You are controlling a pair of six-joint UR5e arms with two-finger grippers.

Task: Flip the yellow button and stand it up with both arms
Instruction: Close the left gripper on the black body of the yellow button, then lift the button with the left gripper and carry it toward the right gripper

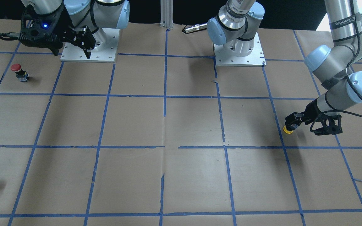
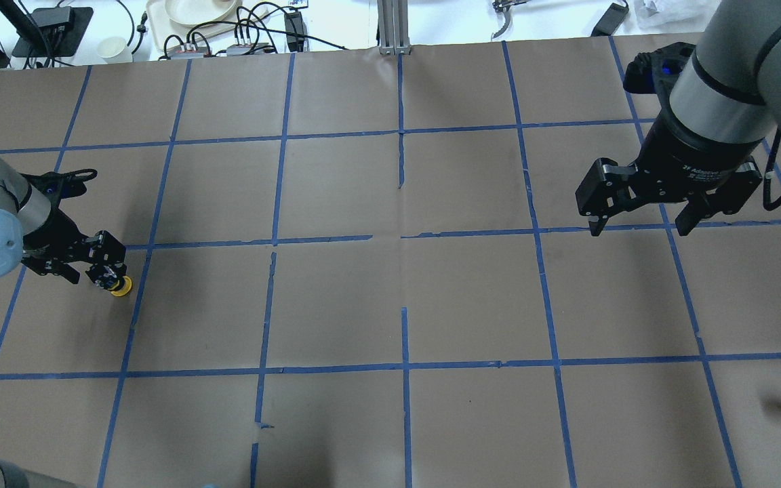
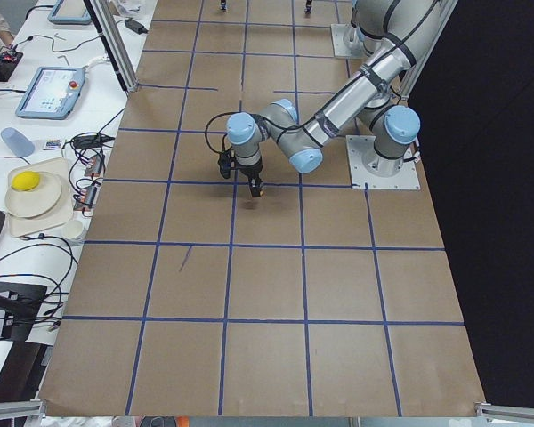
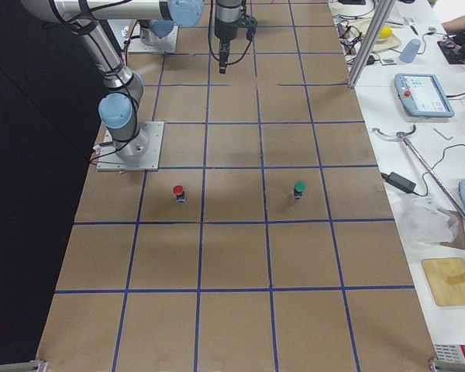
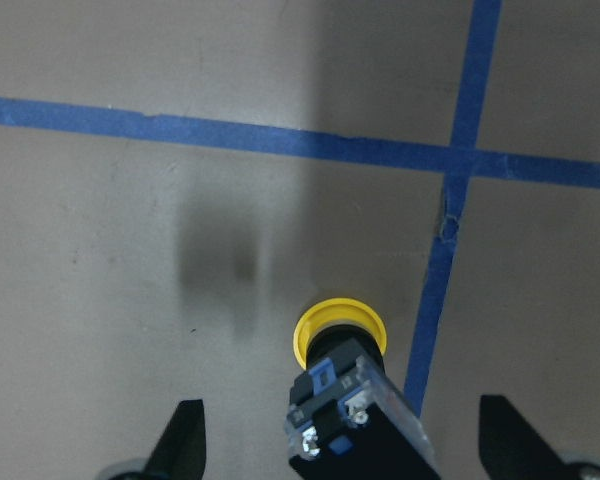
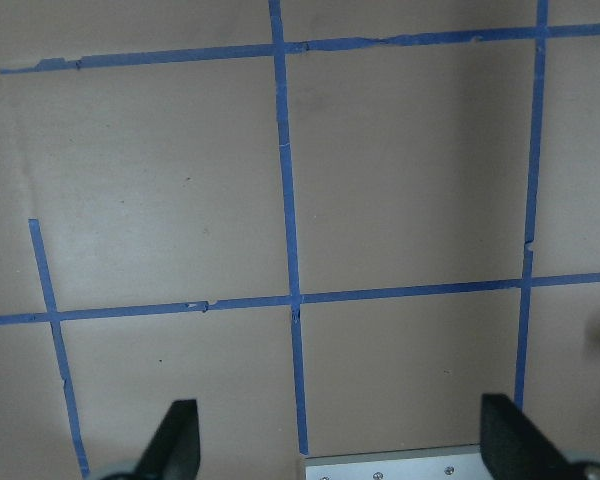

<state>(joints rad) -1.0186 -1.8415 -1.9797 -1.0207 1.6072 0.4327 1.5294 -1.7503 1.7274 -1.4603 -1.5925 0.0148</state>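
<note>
Left arm (image 1: 335, 59): is folded at the elbow and lowered close to the table. Left gripper (image 5: 343, 445): is pointed down, jaws spread wide.

Right arm (image 2: 716, 102): is held raised, near its base. Right gripper (image 2: 640, 229): is pointed down, jaws spread wide, well above the table.

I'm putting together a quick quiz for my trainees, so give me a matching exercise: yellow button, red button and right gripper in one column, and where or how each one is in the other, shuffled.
1. yellow button
2. red button
3. right gripper

A. open, in the air, holding nothing
B. standing cap up, alone on the table
C. inside the left gripper, cap down toward the table

Pairs: 1-C, 2-B, 3-A
</note>
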